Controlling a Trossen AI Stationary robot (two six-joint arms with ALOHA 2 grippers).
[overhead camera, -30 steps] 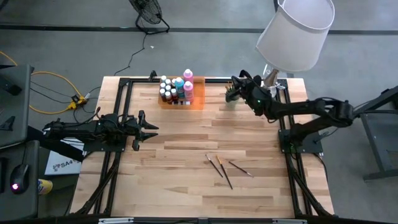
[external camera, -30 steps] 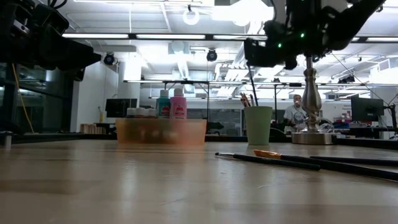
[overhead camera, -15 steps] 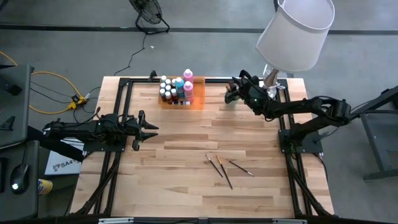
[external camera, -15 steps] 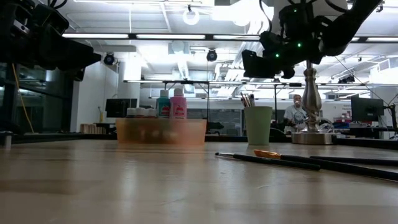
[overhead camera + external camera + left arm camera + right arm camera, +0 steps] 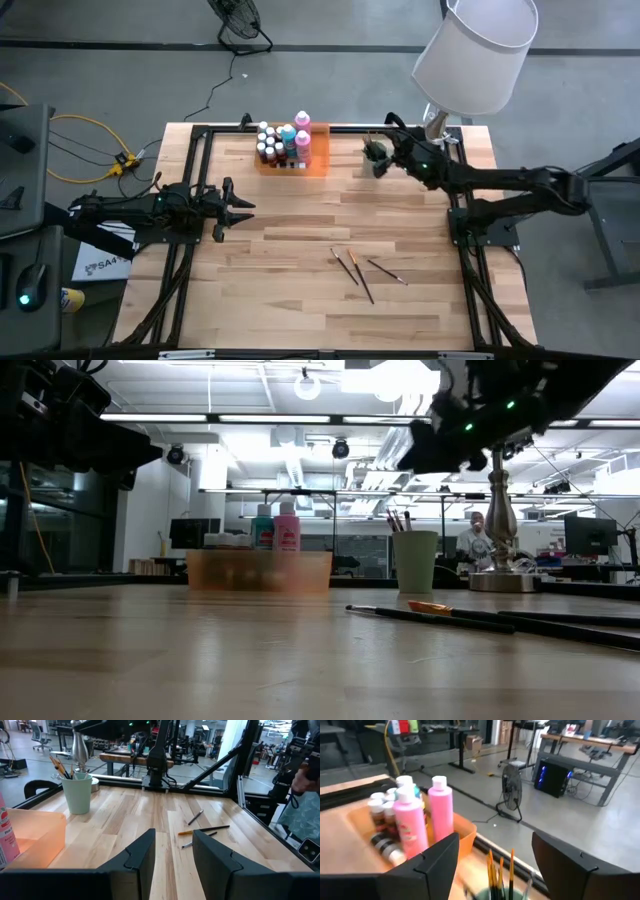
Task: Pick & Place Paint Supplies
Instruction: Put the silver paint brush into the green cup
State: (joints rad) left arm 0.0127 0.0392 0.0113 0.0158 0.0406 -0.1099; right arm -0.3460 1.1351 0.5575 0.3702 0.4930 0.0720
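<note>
Three thin paintbrushes (image 5: 360, 270) lie flat on the table at the near right, also seen in the low view (image 5: 430, 613). More brushes (image 5: 495, 870) stand in the pale green cup (image 5: 414, 561), tips up. Small and tall paint bottles (image 5: 285, 143) stand in the orange tray (image 5: 320, 163) at the far edge. My right gripper (image 5: 495, 855) hovers open right above the cup, nothing between its fingers. Over the table's left side my left gripper (image 5: 240, 208) waits open and holds nothing.
A lamp with a white shade (image 5: 475, 55) stands on its metal base (image 5: 500, 578) at the far right corner, close behind the cup. A black frame (image 5: 200, 135) runs around the table. A person (image 5: 473, 540) sits in the room beyond. Bare wood lies mid-table.
My right gripper has opened above the cup and let go of a brush, which has dropped in and now stands among the others there. The gripper has then drawn slightly toward the table's near edge.
</note>
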